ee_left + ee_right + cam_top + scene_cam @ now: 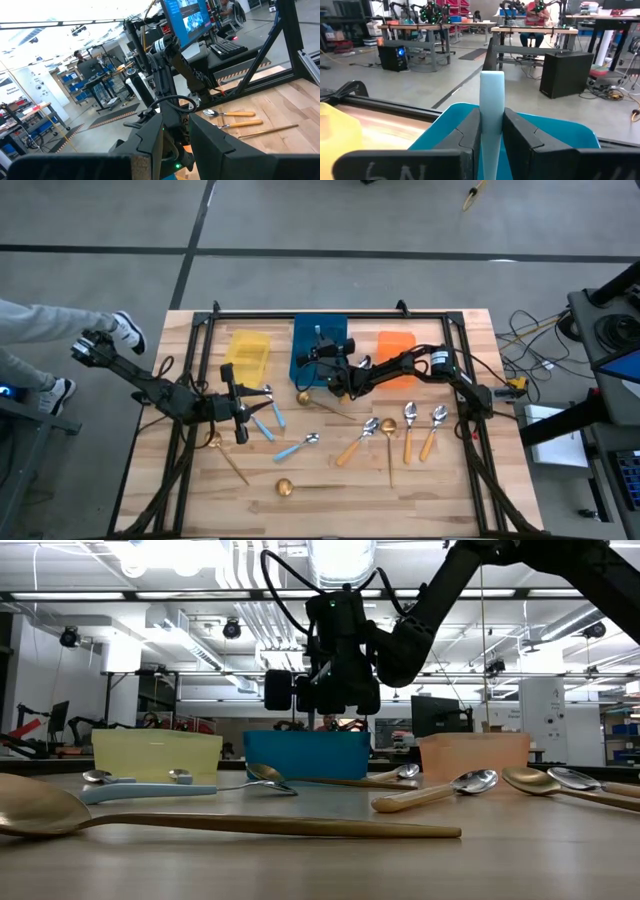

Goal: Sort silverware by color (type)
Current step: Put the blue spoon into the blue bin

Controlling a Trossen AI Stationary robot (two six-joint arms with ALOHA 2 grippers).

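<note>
The right gripper [491, 131], clamped on a blue-handled spoon [491, 95], hovers over the blue bin [319, 340] at the frame's upper centre. The left gripper [236, 402], left of centre, has jaws slightly apart and holds nothing visible. Roughly eleven spoons [394, 432] lie unsorted.

A: What stands at the table's far edge?

B: 3 plastic bins in a row: a yellow bin [248, 352], a blue bin [308, 340] and an orange bin [397, 344], on a wooden table [330, 505].

A: And beyond the table?

B: Cables [530, 350] on the grey floor; a monitor [186, 21] and workbenches [545, 35] farther off.
</note>
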